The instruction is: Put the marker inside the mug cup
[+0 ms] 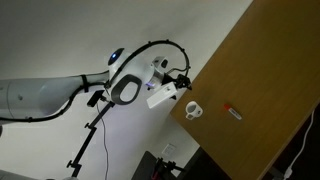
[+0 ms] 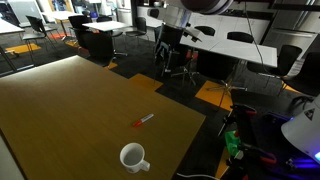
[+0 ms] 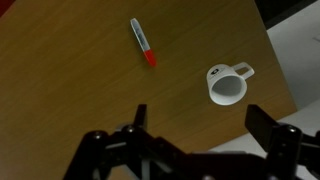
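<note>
The marker [image 3: 142, 43] is a slim stick with a red end and a whitish end. It lies flat on the brown table in the wrist view and in both exterior views [image 1: 232, 112] [image 2: 144, 121]. The white mug cup [image 3: 228, 85] stands upright beside it, handle to one side, apart from the marker; it shows in both exterior views [image 1: 193, 110] [image 2: 133, 157]. My gripper [image 3: 200, 120] is open and empty, high above the table near the mug's side of the edge. It also shows in an exterior view [image 1: 181, 77].
The wooden table [image 2: 70, 110] ends close to the mug [image 3: 285, 60]. Beyond the edge are office chairs and desks [image 2: 215, 45]. A dark stand with cables [image 1: 90, 140] is beside the arm.
</note>
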Controlling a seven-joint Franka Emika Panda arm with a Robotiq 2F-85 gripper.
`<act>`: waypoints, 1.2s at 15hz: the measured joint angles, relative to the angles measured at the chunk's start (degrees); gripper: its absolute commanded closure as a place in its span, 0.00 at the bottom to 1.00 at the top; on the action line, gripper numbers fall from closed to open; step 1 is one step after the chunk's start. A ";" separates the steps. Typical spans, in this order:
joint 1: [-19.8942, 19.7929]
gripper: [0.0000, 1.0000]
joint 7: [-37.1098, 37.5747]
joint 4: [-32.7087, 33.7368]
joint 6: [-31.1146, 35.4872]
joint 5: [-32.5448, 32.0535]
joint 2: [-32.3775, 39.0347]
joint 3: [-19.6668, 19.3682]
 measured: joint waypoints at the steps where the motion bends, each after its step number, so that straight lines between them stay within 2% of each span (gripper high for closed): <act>1: -0.64 0.00 -0.29 0.86 0.08 0.56 1.29 0.81; 4: -2.16 0.00 -0.32 1.94 0.09 0.59 3.51 2.65; 10: -3.19 0.00 -0.31 1.88 0.12 0.16 3.43 3.50; 14: -4.64 0.00 -0.76 2.10 0.69 -3.81 5.16 3.61; 18: -6.27 0.00 -0.76 4.30 4.40 -7.63 10.50 3.78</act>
